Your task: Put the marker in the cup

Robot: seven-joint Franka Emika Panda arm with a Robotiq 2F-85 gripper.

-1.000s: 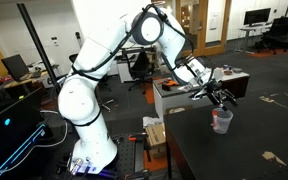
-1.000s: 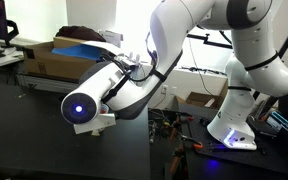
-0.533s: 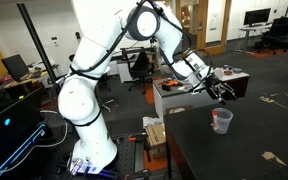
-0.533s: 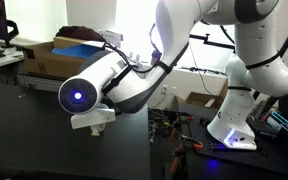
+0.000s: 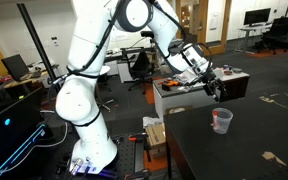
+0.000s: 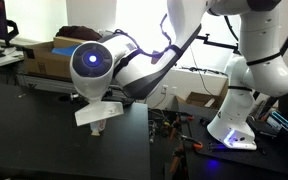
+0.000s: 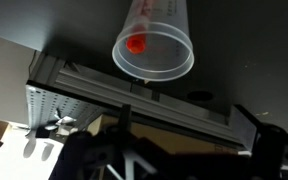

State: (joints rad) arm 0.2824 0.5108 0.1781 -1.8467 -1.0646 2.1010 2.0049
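Note:
The clear plastic cup (image 5: 221, 121) stands upright on the black table (image 5: 244, 150). In the wrist view the cup (image 7: 156, 40) is seen from above, with the red marker (image 7: 135, 44) resting inside it. My gripper (image 5: 217, 91) hangs above the cup and a little to one side, apart from it. In the wrist view my gripper (image 7: 184, 140) has its dark fingers spread wide at the lower edge with nothing between them. In an exterior view the arm's wrist (image 6: 92, 65) fills the middle and hides the fingers and most of the cup.
A grey cabinet (image 5: 172, 98) stands beside the table, behind the arm. Cardboard boxes (image 6: 54, 55) sit on a desk at the back. The robot's white base (image 5: 84, 135) stands on a black bench next to the table. Office chairs and desks are farther off.
My gripper has risen up and away from the cup and the arm's wrist has turned. The cup with the marker in it has stayed where it was.

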